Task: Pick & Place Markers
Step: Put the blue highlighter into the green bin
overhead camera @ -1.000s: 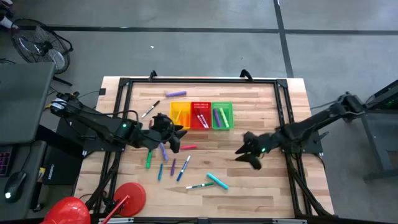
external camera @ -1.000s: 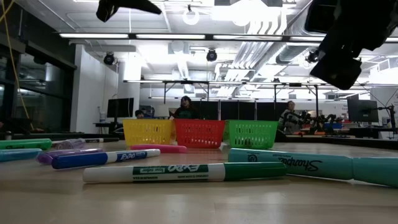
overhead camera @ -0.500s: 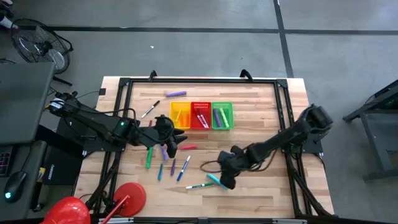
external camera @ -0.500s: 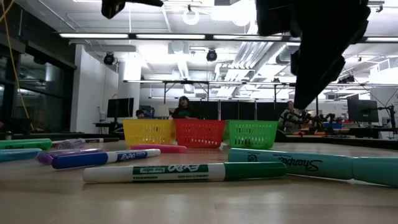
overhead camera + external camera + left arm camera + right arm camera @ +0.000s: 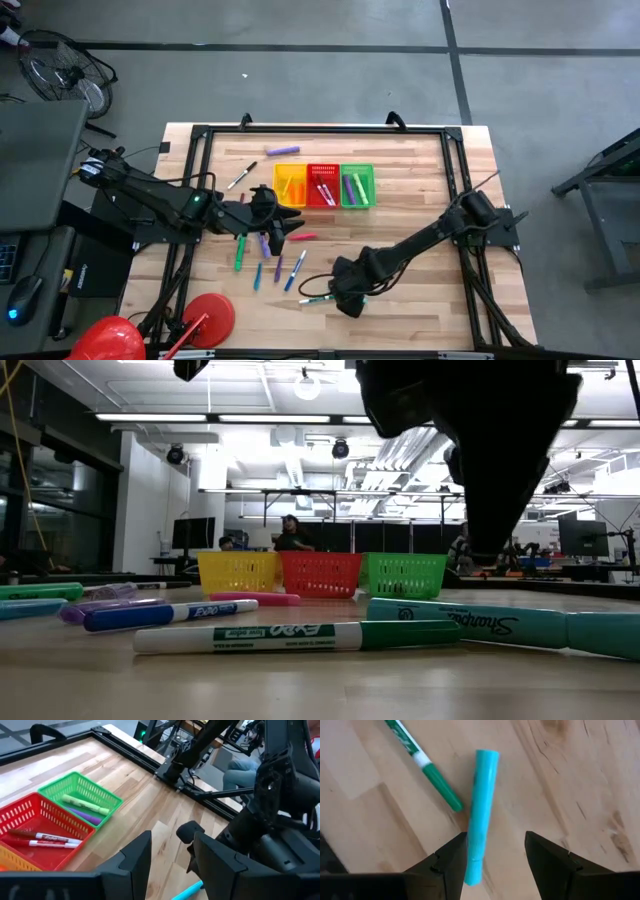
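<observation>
From above, the wooden table (image 5: 470, 180) is carrying three small baskets in a row toward its far edge: the yellow basket (image 5: 290, 184), the red basket (image 5: 322, 186) and the green basket (image 5: 357, 186). Markers are already lying in the red and green ones, so part of the sorting looks done. A loose cluster of markers (image 5: 270, 262) is lying nearer the front edge, a purple marker (image 5: 282, 151) and a white one are lying near the far edge, and those are judged to be the work left. The right gripper (image 5: 345, 297) is reaching low over the front middle of the table, beside a white-and-green marker (image 5: 318, 299). The left gripper (image 5: 277, 222) is hanging just in front of the yellow basket, over the loose cluster.

At table height, the three baskets are standing in the background, while the white-and-green marker and the teal marker (image 5: 500, 626) are lying in the foreground under a dark arm.

In the left wrist view, the left gripper (image 5: 170, 855) is standing open and holding nothing, and a light green and a purple marker are resting in the green basket.

In the right wrist view, the right gripper (image 5: 495, 857) is spread apart and empty, its fingers straddling the near end of the teal marker, which is lying flat on the wood, not yet grasped.
</observation>
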Robot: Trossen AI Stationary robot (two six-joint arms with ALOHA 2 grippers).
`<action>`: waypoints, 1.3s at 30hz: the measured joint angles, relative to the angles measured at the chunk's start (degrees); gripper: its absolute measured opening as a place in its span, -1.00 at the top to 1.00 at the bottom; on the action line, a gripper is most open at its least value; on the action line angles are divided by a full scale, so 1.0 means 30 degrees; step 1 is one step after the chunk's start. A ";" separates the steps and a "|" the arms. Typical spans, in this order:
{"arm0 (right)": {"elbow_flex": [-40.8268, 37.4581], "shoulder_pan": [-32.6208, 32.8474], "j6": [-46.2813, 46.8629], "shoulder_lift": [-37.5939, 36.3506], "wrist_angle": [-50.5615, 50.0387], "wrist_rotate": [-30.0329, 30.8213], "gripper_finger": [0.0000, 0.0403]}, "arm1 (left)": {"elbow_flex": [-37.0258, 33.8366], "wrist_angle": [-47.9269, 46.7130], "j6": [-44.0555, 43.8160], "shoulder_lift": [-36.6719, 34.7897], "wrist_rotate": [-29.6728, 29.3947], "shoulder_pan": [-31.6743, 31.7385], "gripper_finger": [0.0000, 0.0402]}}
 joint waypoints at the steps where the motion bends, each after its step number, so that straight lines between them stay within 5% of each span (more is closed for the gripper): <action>1: 0.0052 0.0020 0.0324 0.0000 0.0048 0.0000 0.08 | 0.0000 0.0000 0.0000 0.0000 0.0037 0.0000 0.27; 28: -0.0016 0.0431 0.0711 0.0154 0.1115 -0.0009 0.07 | 0.0000 0.0000 -0.0015 0.0007 0.1958 0.0007 0.27; 39: -0.0017 0.0187 -0.0210 0.1257 -0.0461 -0.0253 -0.26 | 0.0007 0.0000 -0.0022 0.0015 0.1975 0.0007 0.27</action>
